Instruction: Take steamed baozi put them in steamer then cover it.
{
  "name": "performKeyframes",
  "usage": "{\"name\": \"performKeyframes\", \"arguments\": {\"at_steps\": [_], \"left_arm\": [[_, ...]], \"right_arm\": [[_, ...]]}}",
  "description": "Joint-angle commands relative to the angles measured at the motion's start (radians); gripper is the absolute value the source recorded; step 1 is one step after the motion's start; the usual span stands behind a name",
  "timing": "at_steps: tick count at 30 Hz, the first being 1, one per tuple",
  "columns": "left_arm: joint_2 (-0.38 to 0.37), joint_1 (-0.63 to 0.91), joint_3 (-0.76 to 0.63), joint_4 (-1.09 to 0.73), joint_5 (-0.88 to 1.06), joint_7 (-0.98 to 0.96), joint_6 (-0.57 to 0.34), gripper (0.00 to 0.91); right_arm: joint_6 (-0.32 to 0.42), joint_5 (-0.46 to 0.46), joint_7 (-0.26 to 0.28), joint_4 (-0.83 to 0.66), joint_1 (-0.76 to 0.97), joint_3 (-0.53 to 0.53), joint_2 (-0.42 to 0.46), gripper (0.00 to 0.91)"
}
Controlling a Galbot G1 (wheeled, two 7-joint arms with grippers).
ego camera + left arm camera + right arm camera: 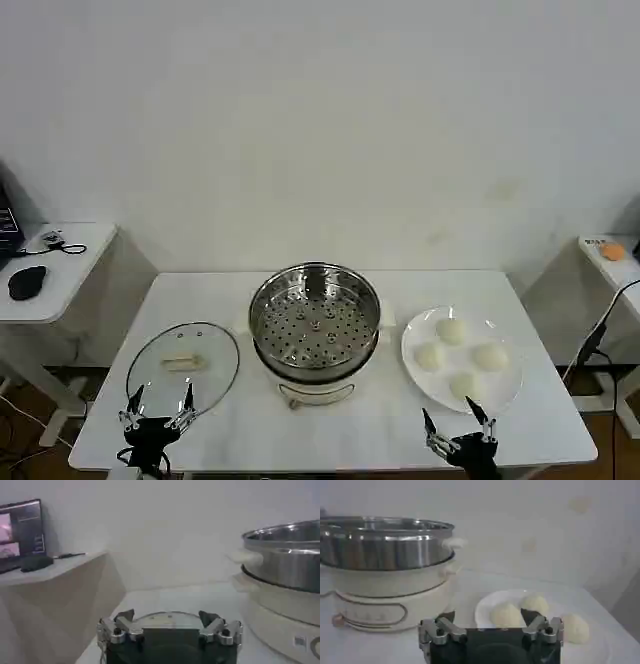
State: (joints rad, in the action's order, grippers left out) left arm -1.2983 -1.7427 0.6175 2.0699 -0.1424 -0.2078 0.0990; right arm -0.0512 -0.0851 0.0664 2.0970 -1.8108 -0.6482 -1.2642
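Head view: everything sits on one white table (330,425), and the lines below run from the biggest thing to the smallest.
Steamer (314,322): at table centre, a shiny steel pot on a white base, uncovered, its perforated tray bare. It looks heavy and rigid, and it need not be moved.
Plate (505,391): at 3 o'clock from the steamer, just beside it, flat and white, carrying all the baozi.
Cover (183,367): at 9 o'clock from the steamer, lying flat on the table and apart from the pot. Glass with a metal rim, so likely hard, slick and breakable; the pale handle at its middle is probably the only sound place to grip, since the dome gives nothing to pinch.
Baozi (452,331): four cream buns clustered on the plate, none in the steamer yet. They look soft, light and easily dented; I would take each across its widest part from above, with a gentle squeeze. The nearest ones lie just ahead of the right gripper in its wrist view (506,614).
Left gripper (157,409): at 6 o'clock from the cover, by the table's near edge, fingers spread and holding nothing.
Right gripper (459,427): at 6 o'clock from the plate, also at the near edge, fingers spread and empty.
Progress: by my reading, nothing is loaded yet; the first bun is the step in hand.
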Motion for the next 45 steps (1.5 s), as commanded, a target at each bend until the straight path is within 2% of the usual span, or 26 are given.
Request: {"name": "performKeyframes", "arguments": {"at_steps": [1, 5, 6, 7, 9, 10, 11, 12, 13, 14, 15, 18, 19, 22, 23, 24, 25, 27, 29, 30, 33, 39, 45], "left_arm": [[0.039, 0.014, -0.008, 0.020, 0.173, 0.112, 0.103, 0.907], [0.044, 0.044, -0.005, 0.025, 0.233, 0.143, 0.097, 0.907], [0.045, 0.049, -0.005, 0.024, 0.237, 0.147, 0.097, 0.907], [0.046, 0.053, -0.005, 0.022, 0.238, 0.151, 0.097, 0.907], [0.045, 0.060, -0.001, 0.011, 0.244, 0.161, 0.090, 0.907], [0.046, 0.063, 0.003, 0.004, 0.244, 0.163, 0.084, 0.907], [0.046, 0.065, 0.008, -0.002, 0.244, 0.165, 0.080, 0.907], [0.046, 0.069, 0.013, -0.007, 0.244, 0.168, 0.074, 0.907], [0.046, 0.071, 0.016, -0.009, 0.244, 0.168, 0.072, 0.907], [0.048, 0.074, 0.020, -0.012, 0.244, 0.168, 0.068, 0.907], [0.049, 0.076, 0.024, -0.014, 0.245, 0.170, 0.065, 0.907], [0.053, 0.082, 0.038, -0.010, 0.245, 0.172, 0.061, 0.907], [0.054, 0.083, 0.041, -0.010, 0.245, 0.172, 0.061, 0.907], [0.058, 0.085, 0.049, -0.008, 0.244, 0.173, 0.060, 0.907], [0.059, 0.086, 0.053, -0.008, 0.245, 0.173, 0.060, 0.907], [0.060, 0.086, 0.058, -0.011, 0.245, 0.174, 0.059, 0.907], [0.060, 0.087, 0.060, -0.012, 0.245, 0.174, 0.058, 0.907], [0.062, 0.086, 0.068, -0.011, 0.245, 0.174, 0.057, 0.907], [0.063, 0.082, 0.075, -0.005, 0.245, 0.174, 0.056, 0.907], [0.065, 0.080, 0.080, -0.002, 0.243, 0.174, 0.056, 0.907], [0.063, 0.080, 0.093, 0.007, 0.241, 0.173, 0.054, 0.907], [0.060, 0.083, 0.115, 0.032, 0.234, 0.171, 0.056, 0.907], [0.061, 0.075, 0.140, 0.042, 0.226, 0.170, 0.055, 0.907]], "right_arm": [[-0.093, 0.104, 0.022, -0.027, 0.127, -0.100, 0.166, 0.907], [-0.163, 0.144, 0.119, -0.088, 0.225, -0.162, 0.328, 0.907], [-0.170, 0.147, 0.135, -0.094, 0.233, -0.162, 0.337, 0.907], [-0.184, 0.166, 0.192, -0.128, 0.267, -0.197, 0.427, 0.907], [-0.183, 0.189, 0.268, -0.172, 0.301, -0.211, 0.497, 0.907], [-0.180, 0.208, 0.325, -0.205, 0.335, -0.220, 0.585, 0.907], [-0.171, 0.218, 0.365, -0.227, 0.347, -0.219, 0.614, 0.907], [-0.146, 0.259, 0.434, -0.267, 0.390, -0.209, 0.682, 0.907], [-0.133, 0.285, 0.467, -0.292, 0.410, -0.202, 0.703, 0.907], [-0.101, 0.328, 0.544, -0.329, 0.467, -0.181, 0.747, 0.907], [-0.083, 0.341, 0.568, -0.352, 0.494, -0.151, 0.764, 0.907], [-0.002, 0.404, 0.724, -0.466, 0.712, 0.034, 0.831, 0.907], [0.007, 0.407, 0.746, -0.477, 0.741, 0.078, 0.837, 0.907], [0.060, 0.431, 0.842, -0.583, 1.019, 0.301, 0.855, 0.907], [0.066, 0.423, 0.859, -0.615, 1.036, 0.351, 0.856, 0.907], [0.088, 0.402, 0.895, -0.666, 1.223, 0.551, 0.852, 0.907], [0.096, 0.396, 0.906, -0.693, 1.265, 0.582, 0.849, 0.907], [0.108, 0.379, 0.949, -0.779, 1.442, 0.762, 0.827, 0.907], [0.112, 0.367, 0.995, -0.823, 1.553, 0.880, 0.810, 0.907], [0.116, 0.340, 1.015, -0.847, 1.613, 0.977, 0.798, 0.907], [0.126, 0.317, 1.042, -0.893, 1.695, 1.090, 0.756, 0.907], [0.137, 0.327, 1.045, -0.990, 1.740, 1.191, 0.653, 0.907], [0.139, 0.324, 1.023, -1.082, 1.728, 1.219, 0.559, 0.907]]}}
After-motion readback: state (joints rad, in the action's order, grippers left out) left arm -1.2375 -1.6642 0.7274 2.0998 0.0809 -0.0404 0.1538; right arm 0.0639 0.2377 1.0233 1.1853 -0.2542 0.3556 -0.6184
